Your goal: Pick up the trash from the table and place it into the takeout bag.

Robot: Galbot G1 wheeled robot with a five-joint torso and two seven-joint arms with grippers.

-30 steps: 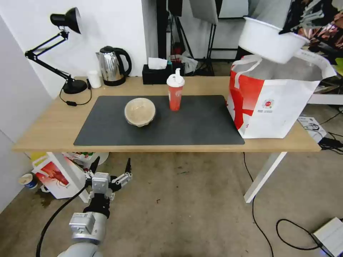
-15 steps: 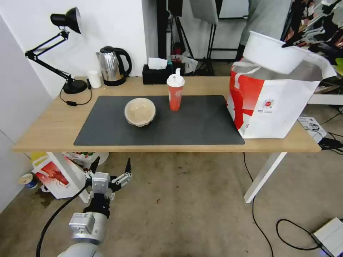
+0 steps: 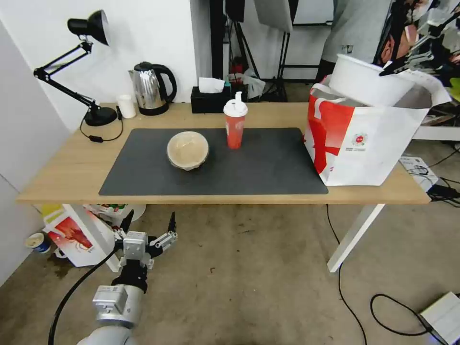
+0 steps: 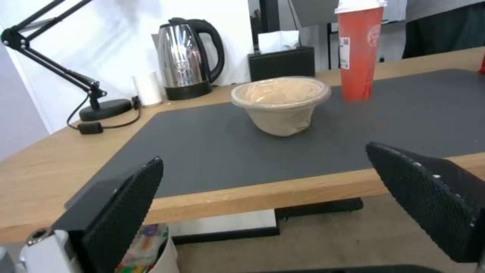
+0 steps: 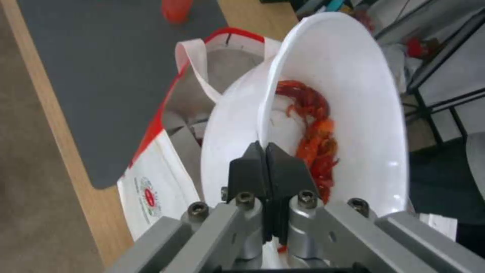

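Observation:
My right gripper (image 5: pixel 265 151) is shut on the rim of the wide white bowl (image 5: pixel 348 94), which holds red crayfish shells (image 5: pixel 313 129). The tilted bowl (image 3: pixel 369 79) is held in the top of the open mouth of the takeout bag (image 3: pixel 364 143) at the table's right end. A red drink cup (image 3: pixel 235 122) and a beige clear-lidded bowl (image 3: pixel 188 150) stand on the dark mat (image 3: pixel 268 167). Open and empty, my left gripper (image 3: pixel 148 230) hangs over the floor in front of the table's near edge; its wrist view faces the beige bowl (image 4: pixel 280 102) and the cup (image 4: pixel 356 49).
Along the back of the table (image 3: pixel 62 177) stand a black desk lamp (image 3: pixel 98 115), a small white cup (image 3: pixel 127 105), a steel kettle (image 3: pixel 151 88) and a black tissue box (image 3: pixel 210 98). A smaller red-and-white bag (image 3: pixel 72 235) sits on the floor under the table's left end. Cables lie on the floor at right.
The right gripper has lowered the white bowl from above the takeout bag down into its mouth. The left arm has stayed still.

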